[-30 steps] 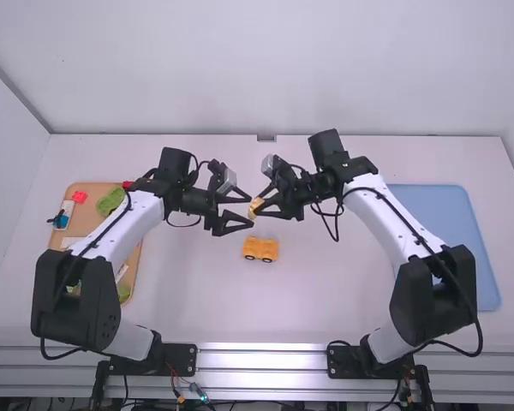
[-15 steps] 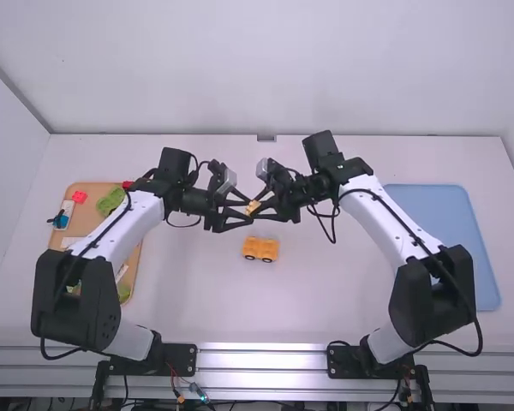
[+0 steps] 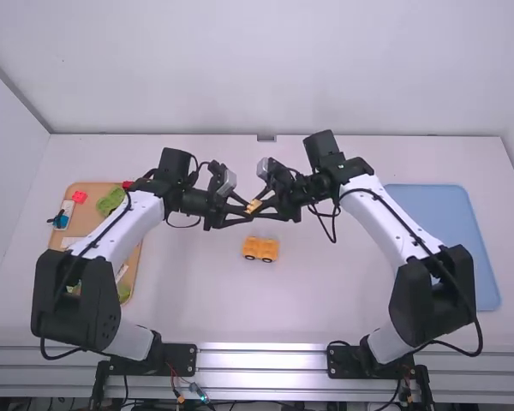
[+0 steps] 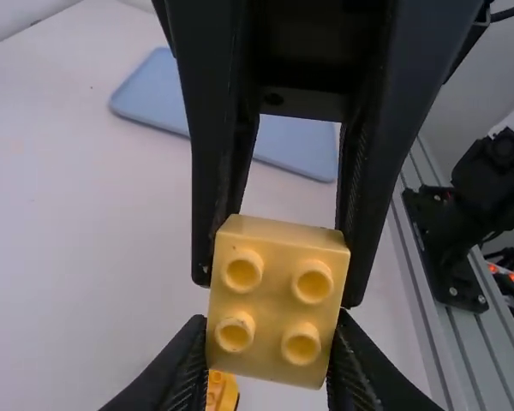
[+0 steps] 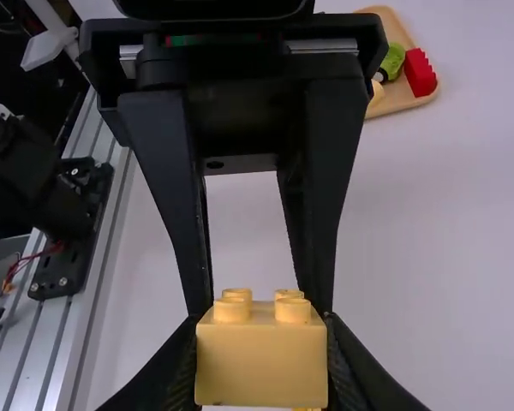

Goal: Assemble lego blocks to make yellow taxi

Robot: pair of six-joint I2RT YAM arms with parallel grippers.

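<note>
Left claw (image 3: 249,211) has closed in on the yellow block (image 3: 254,206); right claw (image 3: 259,208) is clamped on it too. Block's raised between the arms; yellow wheeled piece (image 3: 260,248) sits on the worktop (image 3: 325,300).

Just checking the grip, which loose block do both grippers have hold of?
The yellow one with four studs, pinched by the left gripper and right gripper; the red ones lie on the wooden tray.

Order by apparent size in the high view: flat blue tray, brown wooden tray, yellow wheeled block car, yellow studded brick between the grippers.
1. Blue tray
2. Wooden tray, partly hidden
3. Block car
4. Studded brick
</note>
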